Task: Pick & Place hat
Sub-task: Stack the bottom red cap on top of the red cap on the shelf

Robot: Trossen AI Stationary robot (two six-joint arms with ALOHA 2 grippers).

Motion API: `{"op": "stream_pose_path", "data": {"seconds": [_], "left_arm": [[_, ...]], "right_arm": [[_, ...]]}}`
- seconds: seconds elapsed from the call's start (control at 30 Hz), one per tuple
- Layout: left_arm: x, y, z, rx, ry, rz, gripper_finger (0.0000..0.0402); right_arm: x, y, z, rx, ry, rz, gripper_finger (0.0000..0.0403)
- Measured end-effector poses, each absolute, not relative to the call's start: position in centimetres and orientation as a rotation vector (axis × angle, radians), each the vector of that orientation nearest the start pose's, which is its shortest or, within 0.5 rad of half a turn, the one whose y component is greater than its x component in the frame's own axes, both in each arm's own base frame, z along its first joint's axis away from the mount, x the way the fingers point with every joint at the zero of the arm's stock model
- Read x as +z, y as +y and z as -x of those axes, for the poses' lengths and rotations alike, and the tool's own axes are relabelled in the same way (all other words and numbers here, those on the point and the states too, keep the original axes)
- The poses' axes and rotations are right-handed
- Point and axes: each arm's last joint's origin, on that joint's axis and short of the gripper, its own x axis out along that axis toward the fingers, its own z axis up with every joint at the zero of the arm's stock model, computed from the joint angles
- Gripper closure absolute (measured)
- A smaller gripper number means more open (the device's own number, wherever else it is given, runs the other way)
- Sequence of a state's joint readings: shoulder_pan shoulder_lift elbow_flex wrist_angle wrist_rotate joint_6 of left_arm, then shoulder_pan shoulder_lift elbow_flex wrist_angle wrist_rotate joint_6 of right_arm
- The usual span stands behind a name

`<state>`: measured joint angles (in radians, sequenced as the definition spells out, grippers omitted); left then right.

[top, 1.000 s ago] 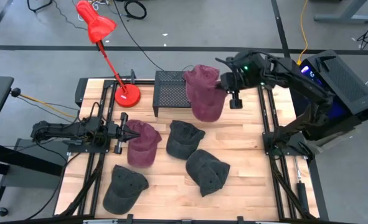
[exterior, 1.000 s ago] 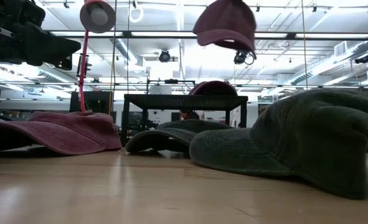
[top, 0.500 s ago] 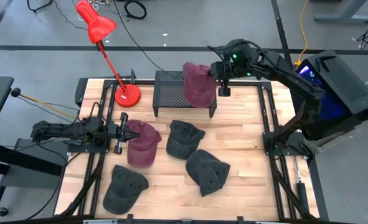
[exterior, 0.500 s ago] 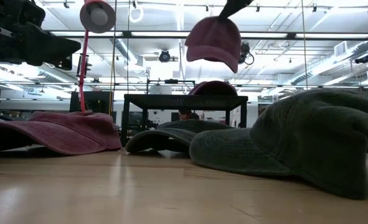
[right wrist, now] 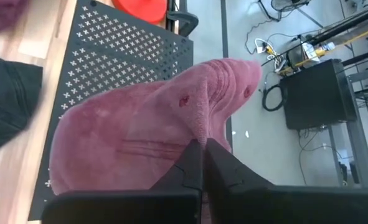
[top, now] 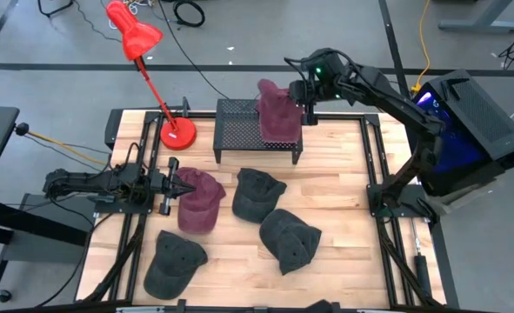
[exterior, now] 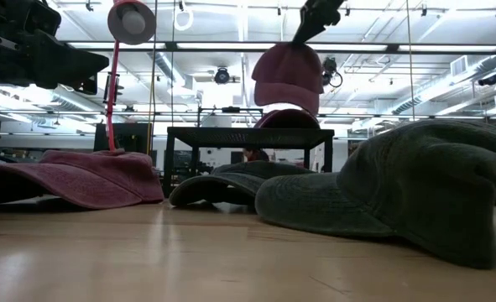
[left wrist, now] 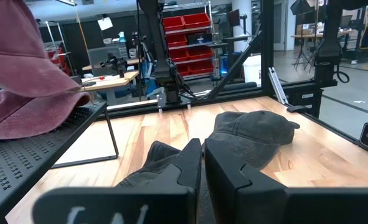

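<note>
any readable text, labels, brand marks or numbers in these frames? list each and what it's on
None legible.
Left gripper: pale marks on its body, cut off and blurred, unreadable.
White tag in the room behind: too small to read.
Maroon hat in the right gripper, and the dark hats: no visible logos.

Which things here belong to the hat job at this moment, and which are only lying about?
In the job:
- right gripper, shut on the maroon hat
- black mesh rack, which the held hat hangs above

Lying about:
- second maroon cap, by the parked left gripper
- three dark grey caps
- red desk lamp
</note>
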<state>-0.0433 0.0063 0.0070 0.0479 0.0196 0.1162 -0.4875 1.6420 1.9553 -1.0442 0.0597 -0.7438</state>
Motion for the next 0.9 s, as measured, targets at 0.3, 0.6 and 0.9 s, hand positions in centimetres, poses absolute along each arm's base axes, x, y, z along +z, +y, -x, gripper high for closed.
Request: {"op": "stream_pose_path", "data": {"seconds": [0.3, 0.6, 0.9], "left_arm": [[17.0, -0.5, -9.7, -0.06, -0.052, -0.116, 0.0374], [17.0, -0.5, -9.7, -0.06, -0.052, -0.116, 0.0374], [17.0, -0.5, -9.7, -0.06, -0.052, -0.116, 0.0374]], "right_arm": [[43.4, -15.5, -28.6, -0.176, 0.849, 0.508, 0.0403], [43.2, -15.9, -28.7, -0.183, 0.85, 0.477, 0.0403], [42.3, -16.4, -29.5, -0.176, 0.876, 0.466, 0.0403]]}}
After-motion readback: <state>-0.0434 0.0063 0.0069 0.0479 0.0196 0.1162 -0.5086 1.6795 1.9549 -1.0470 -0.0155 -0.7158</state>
